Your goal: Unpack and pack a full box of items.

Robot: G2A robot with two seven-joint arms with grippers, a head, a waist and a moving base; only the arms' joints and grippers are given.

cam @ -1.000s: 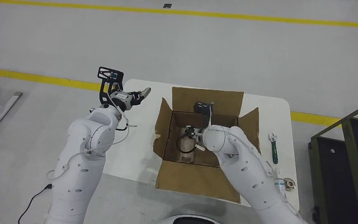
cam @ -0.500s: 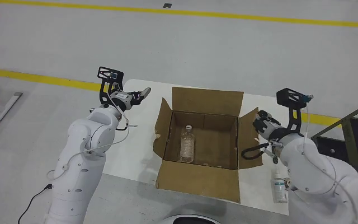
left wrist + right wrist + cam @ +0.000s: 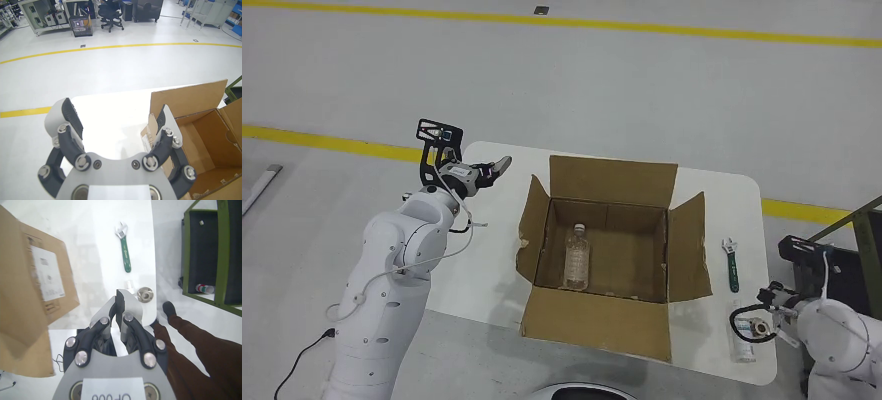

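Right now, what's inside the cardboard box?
One clear plastic bottle lies on the floor of the box, cap toward the far wall. The near wall covers the floor strip right behind it, so that part is unseen.

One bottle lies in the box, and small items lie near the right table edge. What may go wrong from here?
1. The metal flange lies right at the edge of the table, close to the shut right gripper; a nudge may push it off.
2. The flap of the box on that side spreads toward the wrench; the arm, going in for the bottle, may catch it.
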